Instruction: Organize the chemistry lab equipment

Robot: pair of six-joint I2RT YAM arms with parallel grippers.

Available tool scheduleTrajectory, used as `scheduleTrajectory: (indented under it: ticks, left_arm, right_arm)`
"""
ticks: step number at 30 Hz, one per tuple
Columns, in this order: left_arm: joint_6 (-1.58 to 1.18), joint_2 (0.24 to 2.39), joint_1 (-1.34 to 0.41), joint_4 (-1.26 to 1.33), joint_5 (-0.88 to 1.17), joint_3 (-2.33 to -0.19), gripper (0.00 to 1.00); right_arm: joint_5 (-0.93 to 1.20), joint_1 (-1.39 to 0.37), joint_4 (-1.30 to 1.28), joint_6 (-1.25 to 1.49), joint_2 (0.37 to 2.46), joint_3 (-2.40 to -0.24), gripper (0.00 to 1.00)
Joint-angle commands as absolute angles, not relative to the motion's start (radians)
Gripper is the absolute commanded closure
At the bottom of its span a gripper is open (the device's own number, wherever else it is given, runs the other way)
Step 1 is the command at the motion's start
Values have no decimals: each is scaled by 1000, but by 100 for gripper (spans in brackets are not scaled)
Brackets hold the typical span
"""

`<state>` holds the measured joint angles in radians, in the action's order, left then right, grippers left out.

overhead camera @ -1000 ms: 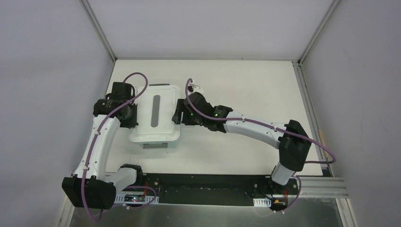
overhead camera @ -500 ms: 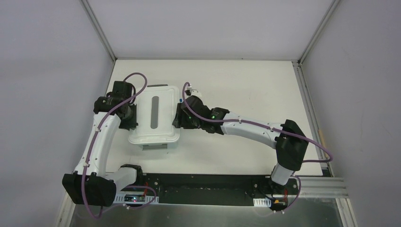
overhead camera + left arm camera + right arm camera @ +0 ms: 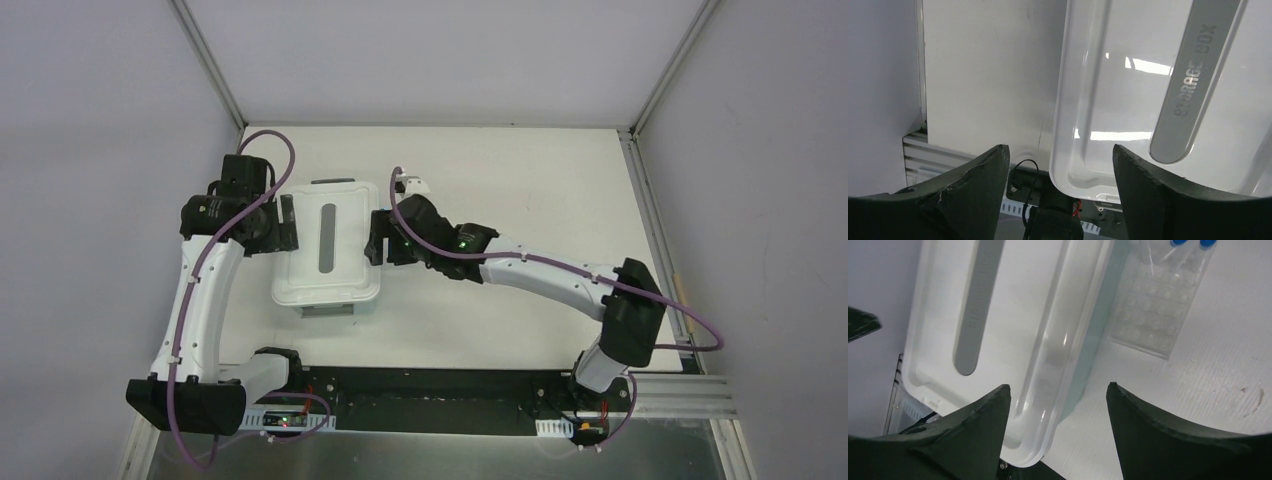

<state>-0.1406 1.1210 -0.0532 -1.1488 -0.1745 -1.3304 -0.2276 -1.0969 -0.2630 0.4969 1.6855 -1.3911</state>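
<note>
Two grippers: the left gripper (image 3: 1059,150) and the right gripper (image 3: 1058,386) both stand spread wide, with nothing held.
Left jaws: they hang over the left rim of the white lid (image 3: 300,250) without touching it.
Right jaws: they hang over the lid's right rim and the pale teal bin (image 3: 1093,340) wall.
Tube rack: the clear tube rack (image 3: 1160,305) lies on the table (image 3: 520,180) just right of the bin, with blue-capped tubes (image 3: 1178,242) at its far end.
Handling: the rack is probably light, stiff and slick. Its tubes could well spill if it tilts.
Hold: pinching it across the long sides and keeping it level looks best.
Right wrist view only: this is the one view that shows the rack and tubes.
Top view: the right arm hides the rack, but both arms show flanking the bin.
Left wrist view only: the grey handle strip (image 3: 1193,75) reads "STORAGE BOX".
</note>
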Motion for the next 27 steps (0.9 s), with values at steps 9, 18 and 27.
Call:
scheduleTrajectory:
  ticks: [9, 18, 27]
  left_arm:
    - [-256, 1165, 76, -889, 62, -1280, 9]
    - [-249, 1219, 155, -799, 182, -1227, 8]
    - [-228, 1238, 160, -762, 153, -1153, 8]
  right_arm:
    - [-241, -1287, 131, -201, 1482, -1189, 26]
    - [-116, -1391, 242, -531, 1584, -1165, 24]
    - [-256, -1462, 469, -807, 1731, -1086, 14]
